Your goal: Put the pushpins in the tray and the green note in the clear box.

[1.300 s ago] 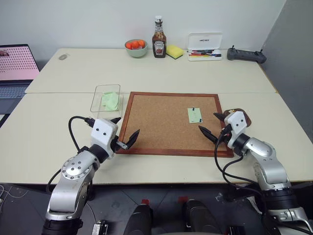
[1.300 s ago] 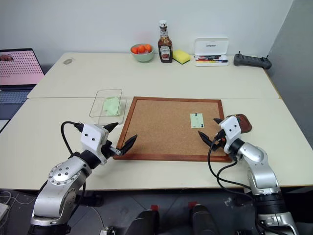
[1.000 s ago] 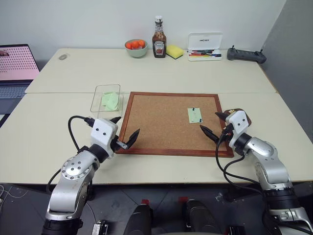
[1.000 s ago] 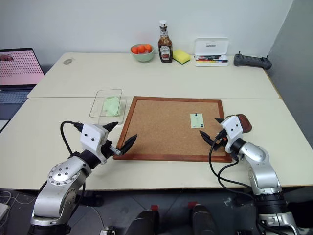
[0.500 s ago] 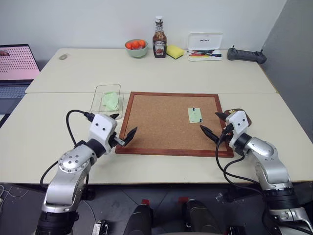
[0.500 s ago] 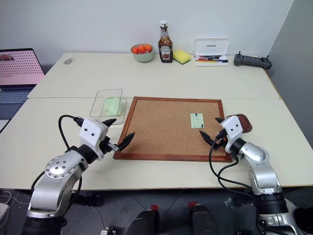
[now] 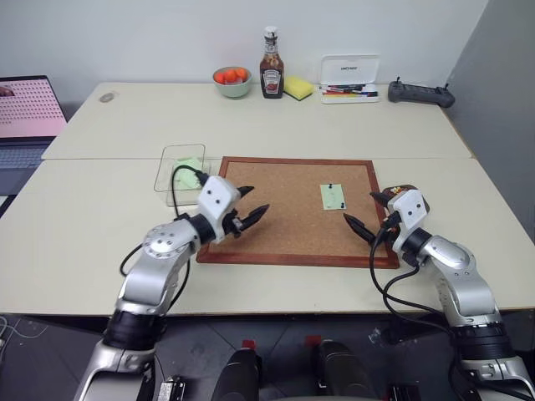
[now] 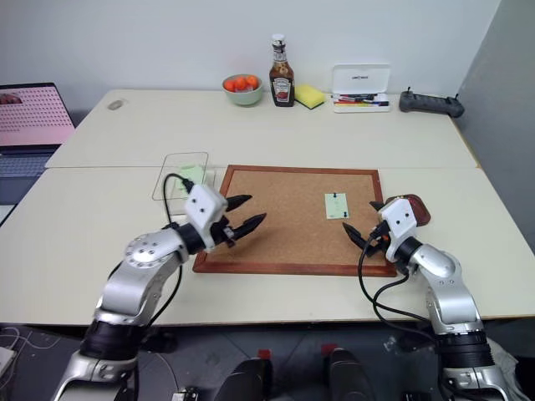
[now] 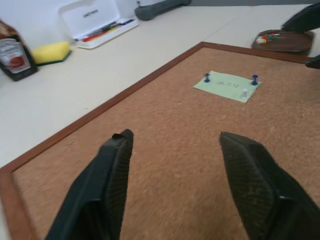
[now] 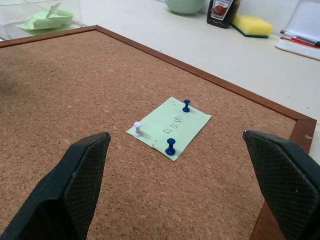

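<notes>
Presently, a framed cork board [image 7: 290,210] is found lying near the front edge of the surface [image 7: 100,225]. The green note [image 10: 170,127] is seen pinned flat to the board, close to its right edge and toward the far right corner. Three pushpins are observed in the note: two blue pushpins [image 10: 171,146] and one white pushpin [image 10: 137,128]. The tray [image 7: 410,194], dark reddish-brown, is located on the surface just beyond the board's right edge; small coloured items are seen in it but cannot be identified. The clear box [image 7: 175,165] is placed beside the board's far left corner, with a crumpled pale green paper [image 10: 46,19] inside it.

The left pincer [image 7: 247,213] is held over the left part of the board, its fingers apart and nothing between them. The right pincer [image 7: 365,212] is held at the board's right edge, beside the tray and near the note, with fingers spread wide and empty.

Along the far edge of the surface, a green bowl of oranges [image 7: 232,81], a ketchup bottle [image 7: 272,64], a yellow sponge [image 7: 298,87], a white pen case [image 7: 350,78] and a dark controller [image 7: 421,93] are noted. A laptop [image 7: 25,125] is noted past the left edge.
</notes>
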### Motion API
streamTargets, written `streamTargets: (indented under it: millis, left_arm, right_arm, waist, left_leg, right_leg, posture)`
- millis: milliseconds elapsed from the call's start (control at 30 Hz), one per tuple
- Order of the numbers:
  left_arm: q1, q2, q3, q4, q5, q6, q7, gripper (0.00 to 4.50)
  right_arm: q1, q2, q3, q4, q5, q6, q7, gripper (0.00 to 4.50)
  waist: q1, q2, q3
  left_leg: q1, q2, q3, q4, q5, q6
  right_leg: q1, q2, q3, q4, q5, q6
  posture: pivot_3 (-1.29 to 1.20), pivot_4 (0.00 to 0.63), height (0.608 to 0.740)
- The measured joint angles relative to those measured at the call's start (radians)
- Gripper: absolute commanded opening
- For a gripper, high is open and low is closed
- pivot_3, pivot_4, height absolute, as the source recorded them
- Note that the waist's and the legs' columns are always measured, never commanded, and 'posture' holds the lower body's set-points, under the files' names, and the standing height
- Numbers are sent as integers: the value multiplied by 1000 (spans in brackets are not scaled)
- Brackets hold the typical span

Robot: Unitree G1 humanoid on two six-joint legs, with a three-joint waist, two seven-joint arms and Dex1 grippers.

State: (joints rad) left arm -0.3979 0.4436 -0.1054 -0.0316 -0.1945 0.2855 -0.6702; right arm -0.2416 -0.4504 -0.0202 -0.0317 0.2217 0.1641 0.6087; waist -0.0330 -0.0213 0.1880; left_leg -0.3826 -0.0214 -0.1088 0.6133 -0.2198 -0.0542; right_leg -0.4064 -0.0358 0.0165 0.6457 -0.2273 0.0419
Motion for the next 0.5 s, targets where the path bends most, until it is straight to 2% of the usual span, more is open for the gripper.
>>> streamTargets:
  millis: [133,333,500]
  left_arm:
    - [-51,-23,-66,92,39,-17,-42,1305]
    - [-112,-100,-86,212,42,-33,-65,113]
    - [-138,-119,-111,337,72,-71,-90,43]
  right_arm:
    - [-1,3,0,-22,1,26,-8,4500]
    - [-19,14,1,-49,8,111,-29,4500]
    - [-57,24,4,-49,9,165,-44,4500]
  waist:
    - [1,0,0]
    - [1,0,0]
    - [0,0,0]
  left_leg:
    - [0,0,0,0,0,0]
    - [0,0,0,0,0,0]
    - [0,0,0,0,0,0]
  right_leg:
    - [0,0,0,0,0,0]
    - [0,0,0,0,0,0]
    - [0,0,0,0,0,0]
  posture:
    - [0,150,740]
    - [0,150,740]
    - [0,150,740]
